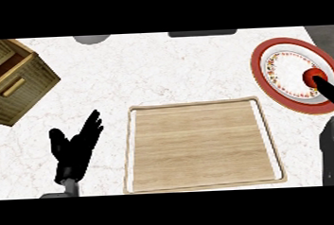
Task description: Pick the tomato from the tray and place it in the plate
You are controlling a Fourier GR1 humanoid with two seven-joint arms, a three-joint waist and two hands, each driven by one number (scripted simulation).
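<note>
Tomato [313,75] on plate [264,58] — right robot hand [331,92] touching

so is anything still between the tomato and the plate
Nothing visible. The tomato already sits over the plate, on its right side, with the right hand reaching onto it from below. The wooden tray holds nothing, and the left hand rests open far to the left.

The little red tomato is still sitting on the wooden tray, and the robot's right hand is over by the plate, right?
Not quite. The head view shows the small red tomato on the round red-rimmed white plate, not on the flat wooden tray, which has nothing on it. The black right hand is indeed at the plate, touching the tomato.
</note>
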